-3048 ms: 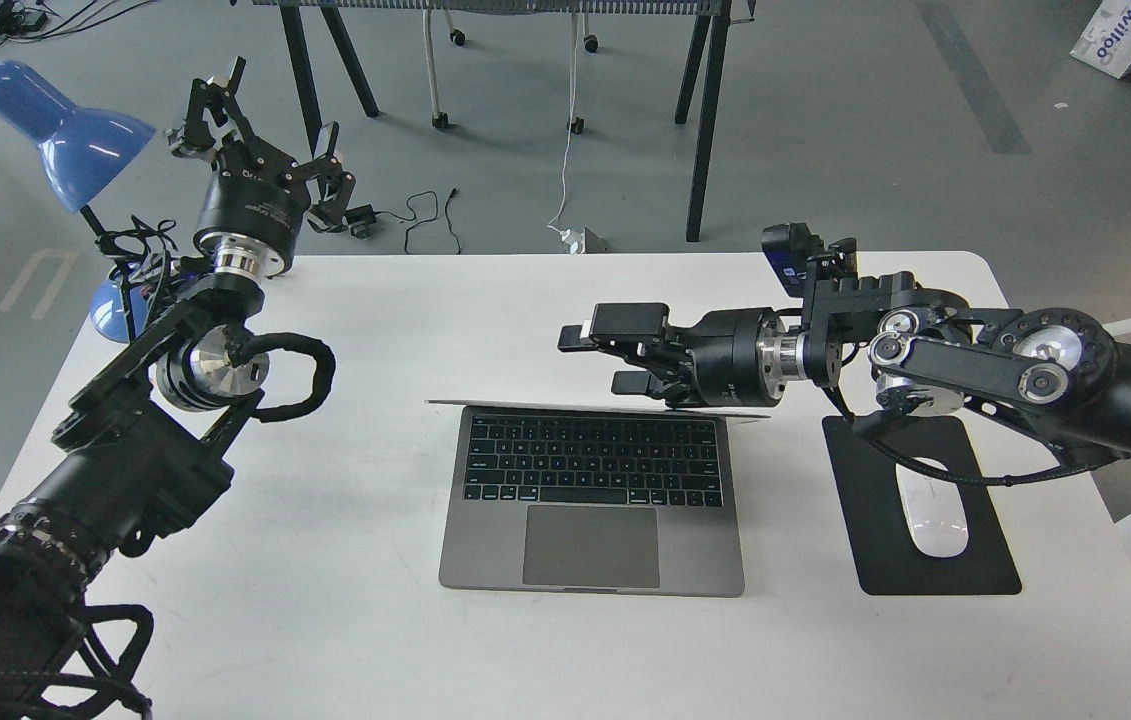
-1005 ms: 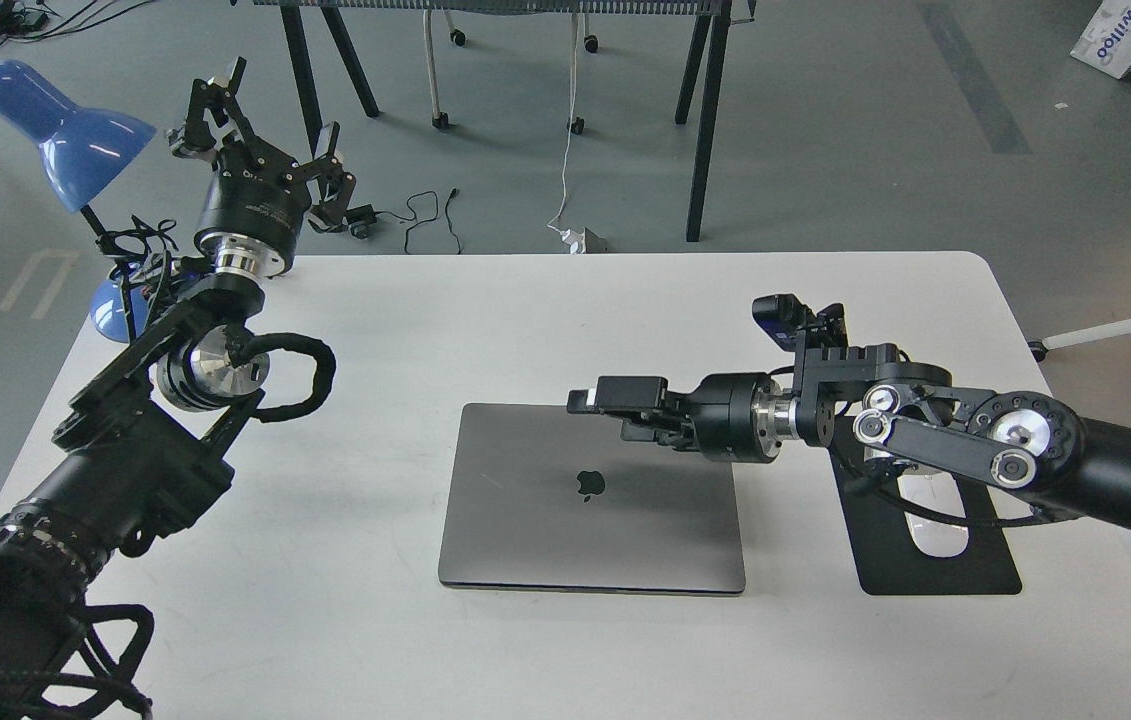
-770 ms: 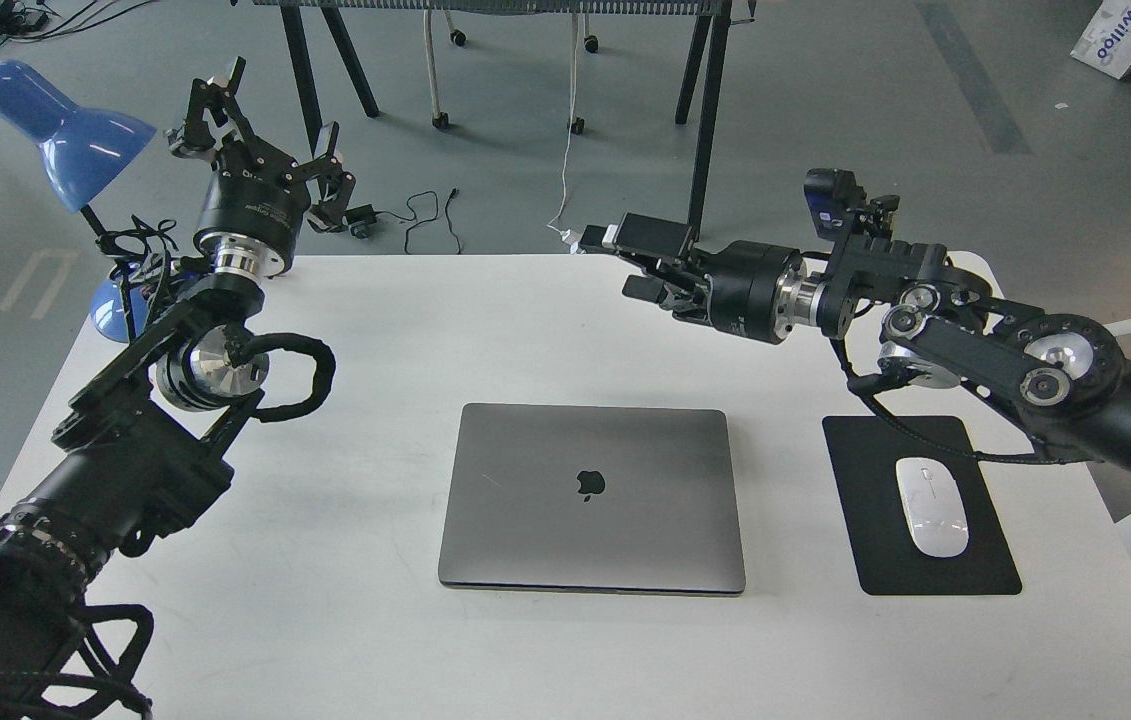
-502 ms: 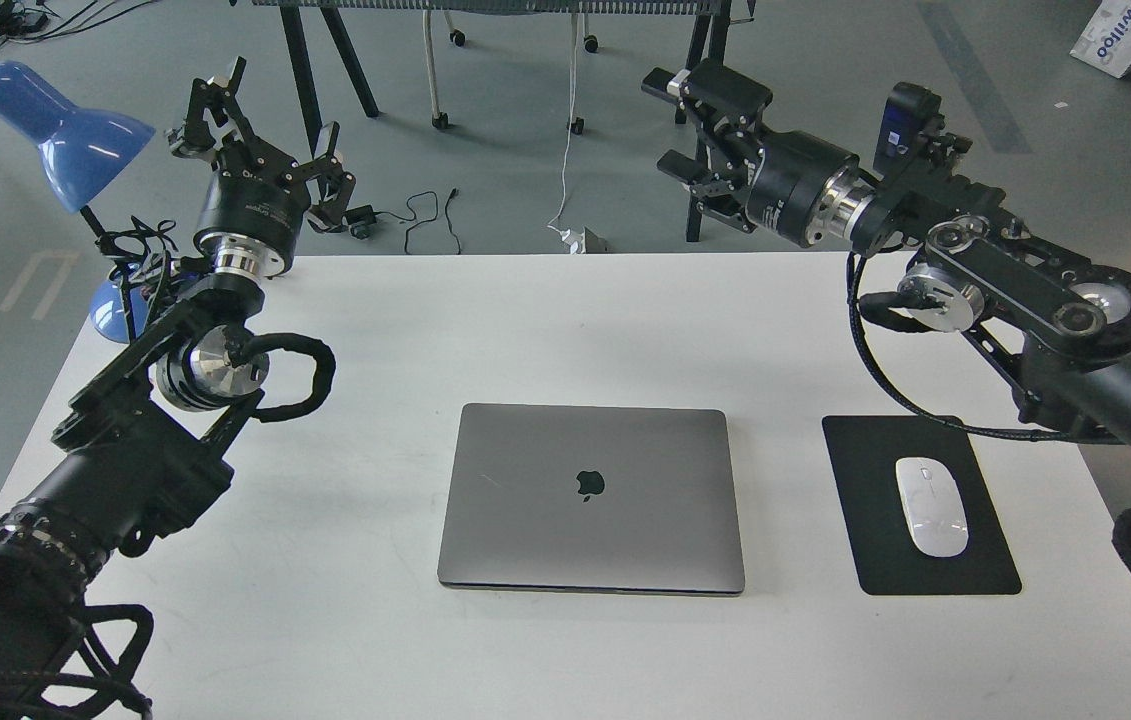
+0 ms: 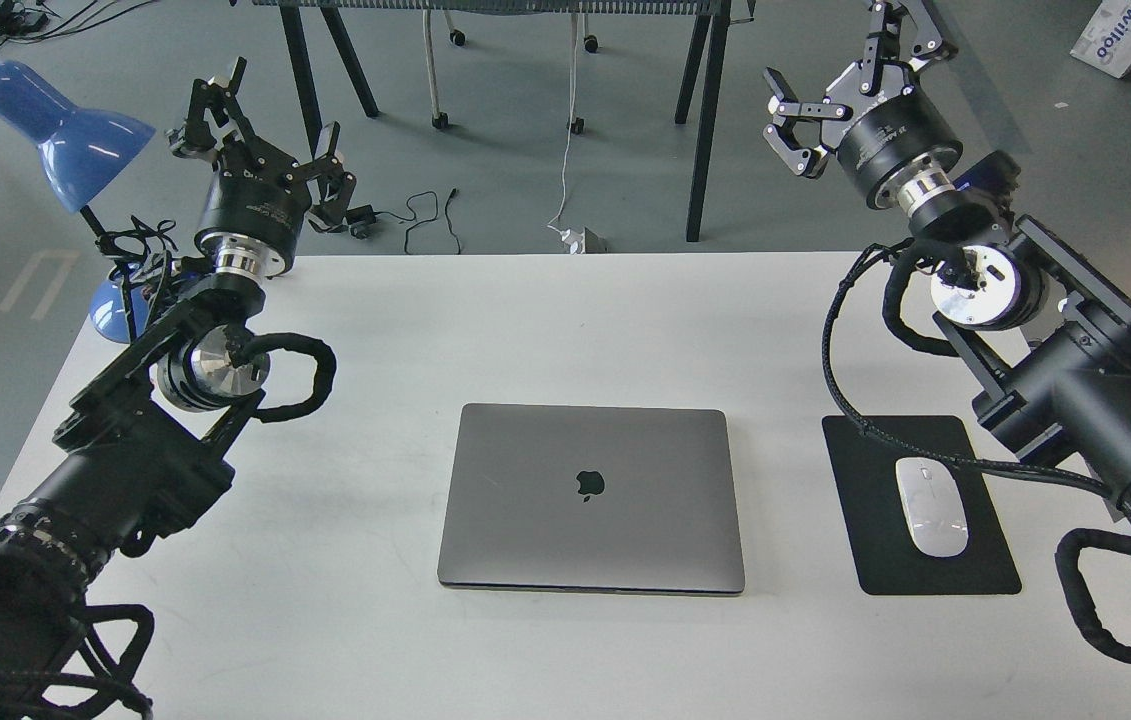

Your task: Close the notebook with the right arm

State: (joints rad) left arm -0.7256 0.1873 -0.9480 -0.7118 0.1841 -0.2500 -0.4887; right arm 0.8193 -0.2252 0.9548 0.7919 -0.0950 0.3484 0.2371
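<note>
The notebook [image 5: 590, 497] is a slim grey laptop lying shut and flat in the middle of the white table [image 5: 545, 320], its dark apple logo facing up. My right gripper [image 5: 850, 60] is raised high beyond the table's far right edge, far from the notebook, with its fingers spread open and empty. My left gripper [image 5: 260, 125] is raised past the table's far left corner, open and empty.
A black mouse pad [image 5: 925, 510] with a white mouse [image 5: 932, 505] lies right of the notebook, under my right arm. A blue desk lamp [image 5: 65, 135] stands at the far left corner. Table legs and cables are on the floor beyond.
The lid went from open to shut under my right gripper. The right arm then lifted off the lid, swung up and back to the far right, and its fingers spread open. The left arm stayed still.
</note>
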